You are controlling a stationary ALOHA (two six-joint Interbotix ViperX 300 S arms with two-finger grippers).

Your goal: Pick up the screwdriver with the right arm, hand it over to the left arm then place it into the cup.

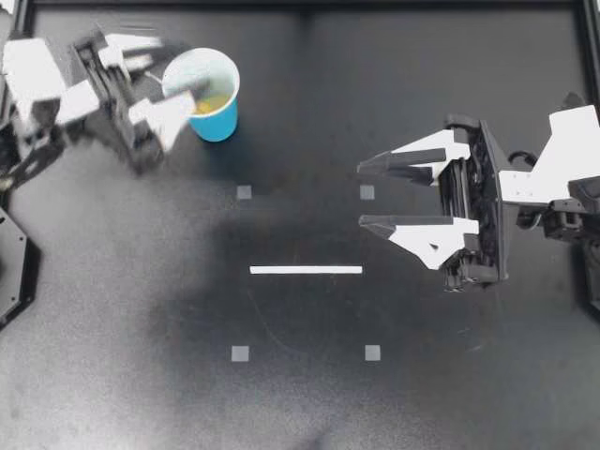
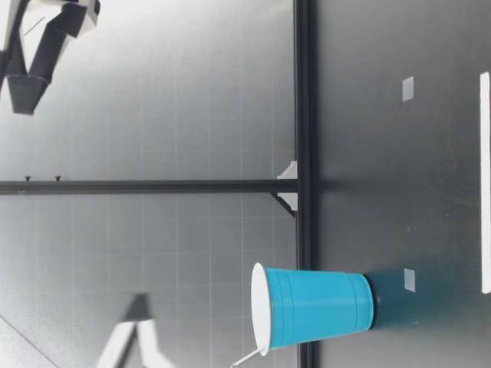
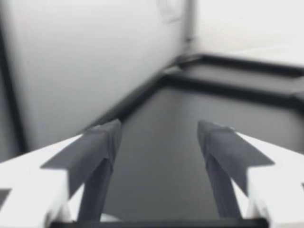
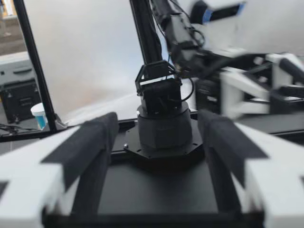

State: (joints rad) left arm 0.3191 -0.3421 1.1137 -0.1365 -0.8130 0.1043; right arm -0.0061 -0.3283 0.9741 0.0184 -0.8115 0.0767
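Screwdriver [image 1: 212, 101] inside blue cup [image 1: 217, 127], left tool [image 1: 170, 80] apart beside it, right tool [image 1: 360, 195] apart, well away

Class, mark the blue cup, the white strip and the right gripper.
blue cup [image 1: 217, 120]: top view, on its outer wall.
white strip [image 1: 306, 270]: top view, at its middle.
right gripper [image 1: 361, 195]: top view, midway between its fingertips.
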